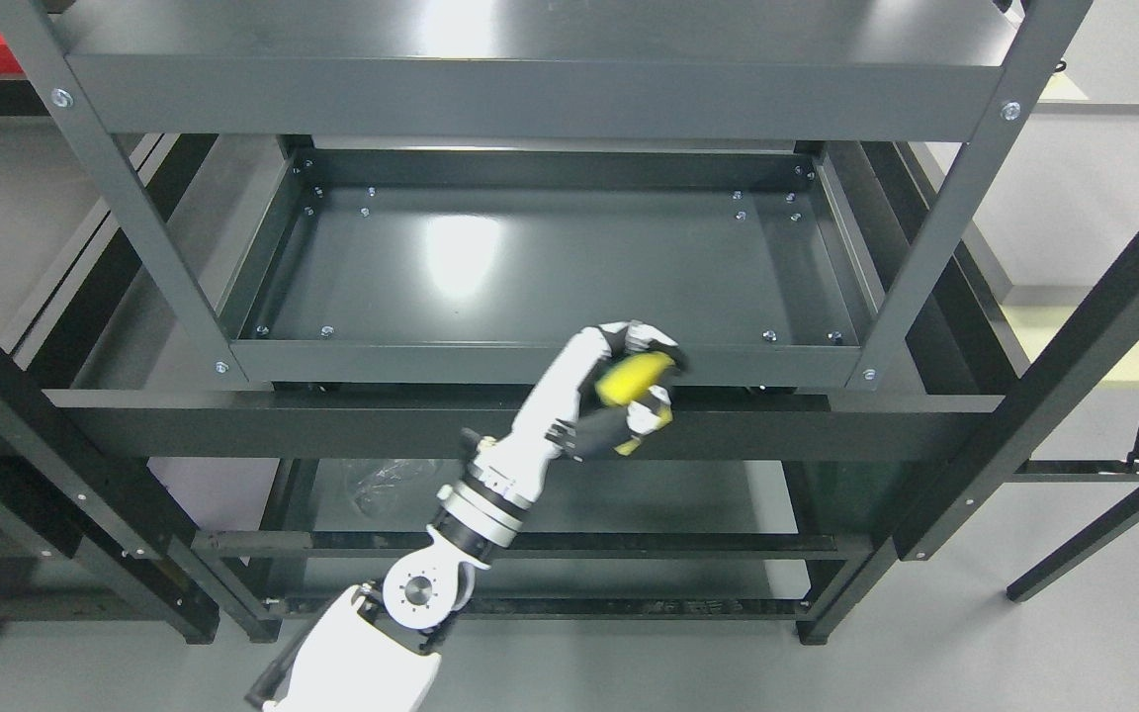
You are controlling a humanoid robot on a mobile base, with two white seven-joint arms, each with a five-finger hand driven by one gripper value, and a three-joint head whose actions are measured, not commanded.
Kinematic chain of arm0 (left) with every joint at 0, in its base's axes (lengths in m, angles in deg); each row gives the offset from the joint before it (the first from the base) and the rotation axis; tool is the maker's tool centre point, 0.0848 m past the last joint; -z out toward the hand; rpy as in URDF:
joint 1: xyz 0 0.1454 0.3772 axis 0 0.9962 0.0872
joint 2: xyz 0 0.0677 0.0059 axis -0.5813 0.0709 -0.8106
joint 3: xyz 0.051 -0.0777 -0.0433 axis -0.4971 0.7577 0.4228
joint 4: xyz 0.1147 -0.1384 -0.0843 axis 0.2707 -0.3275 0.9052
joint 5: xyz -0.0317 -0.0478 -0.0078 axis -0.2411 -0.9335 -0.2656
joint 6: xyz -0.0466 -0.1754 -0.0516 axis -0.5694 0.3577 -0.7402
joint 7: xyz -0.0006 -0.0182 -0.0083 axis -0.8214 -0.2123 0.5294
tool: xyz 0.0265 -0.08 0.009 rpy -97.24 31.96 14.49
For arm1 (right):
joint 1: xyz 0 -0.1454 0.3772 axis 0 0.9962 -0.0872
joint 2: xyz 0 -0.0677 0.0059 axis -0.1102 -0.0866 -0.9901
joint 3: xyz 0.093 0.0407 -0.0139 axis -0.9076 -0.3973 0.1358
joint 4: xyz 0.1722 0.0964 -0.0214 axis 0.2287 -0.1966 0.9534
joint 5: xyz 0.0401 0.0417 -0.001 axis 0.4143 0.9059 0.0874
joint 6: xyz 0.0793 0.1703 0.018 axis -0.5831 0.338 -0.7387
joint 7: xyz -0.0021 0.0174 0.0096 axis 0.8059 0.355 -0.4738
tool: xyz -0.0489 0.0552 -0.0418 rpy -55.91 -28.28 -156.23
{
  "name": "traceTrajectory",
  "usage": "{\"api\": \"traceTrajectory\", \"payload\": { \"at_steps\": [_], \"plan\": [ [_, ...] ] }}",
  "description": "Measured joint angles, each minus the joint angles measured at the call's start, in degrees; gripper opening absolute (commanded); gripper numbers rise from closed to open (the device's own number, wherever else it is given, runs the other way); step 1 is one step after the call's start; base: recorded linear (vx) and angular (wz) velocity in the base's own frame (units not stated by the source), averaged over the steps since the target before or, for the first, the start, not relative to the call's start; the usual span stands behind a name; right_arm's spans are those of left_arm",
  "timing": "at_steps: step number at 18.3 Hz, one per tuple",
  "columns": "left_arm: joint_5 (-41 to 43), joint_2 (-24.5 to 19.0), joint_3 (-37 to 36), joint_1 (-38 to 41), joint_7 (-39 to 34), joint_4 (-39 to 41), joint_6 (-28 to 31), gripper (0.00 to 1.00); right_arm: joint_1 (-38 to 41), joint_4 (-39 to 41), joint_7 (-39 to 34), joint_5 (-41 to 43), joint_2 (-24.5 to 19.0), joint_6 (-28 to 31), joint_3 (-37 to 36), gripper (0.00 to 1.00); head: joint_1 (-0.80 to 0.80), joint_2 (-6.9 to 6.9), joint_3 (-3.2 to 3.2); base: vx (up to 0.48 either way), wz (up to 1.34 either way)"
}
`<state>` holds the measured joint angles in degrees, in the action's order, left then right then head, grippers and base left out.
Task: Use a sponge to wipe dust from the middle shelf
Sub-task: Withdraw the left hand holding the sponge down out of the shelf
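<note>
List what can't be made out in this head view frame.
- Sponge: mostly wrapped by the left hand; its full shape is hidden.
- Dust on the middle shelf: too fine to see, and glare washes out part of the surface.
- Right arm: out of view.
- Top shelf: cut off by the upper edge.

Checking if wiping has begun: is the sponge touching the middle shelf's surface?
Apart. The head view shows the yellow sponge, gripped in the left hand, at the front rail, short of the middle shelf.

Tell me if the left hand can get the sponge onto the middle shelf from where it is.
Probably yes. The left hand holds the sponge just outside the middle shelf's front rim, and nothing sits on the shelf; it only needs to lift over the rim.
</note>
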<state>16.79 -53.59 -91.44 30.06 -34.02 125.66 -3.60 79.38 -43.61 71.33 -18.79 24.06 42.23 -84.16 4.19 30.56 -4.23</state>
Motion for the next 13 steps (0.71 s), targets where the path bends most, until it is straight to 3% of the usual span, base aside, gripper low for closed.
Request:
{"api": "traceTrajectory", "payload": {
  "at_steps": [3,5,13],
  "plan": [
    [0.1,0.3,7.0,1.5,-5.6,0.9,8.7,0.00,0.0,0.0,0.0,0.0,0.0,0.0,0.0,1.00,0.00,0.00,0.00,0.000,0.00],
    [0.1,0.5,10.3,3.0,-7.2,2.5,11.4,0.00,0.0,0.0,0.0,0.0,0.0,0.0,0.0,1.00,0.00,0.00,0.00,0.000,0.00],
    [0.2,0.9,20.1,12.4,-5.3,10.4,9.6,0.00,0.0,0.0,0.0,0.0,0.0,0.0,0.0,1.00,0.00,0.00,0.00,0.000,0.00]
  ]
}}
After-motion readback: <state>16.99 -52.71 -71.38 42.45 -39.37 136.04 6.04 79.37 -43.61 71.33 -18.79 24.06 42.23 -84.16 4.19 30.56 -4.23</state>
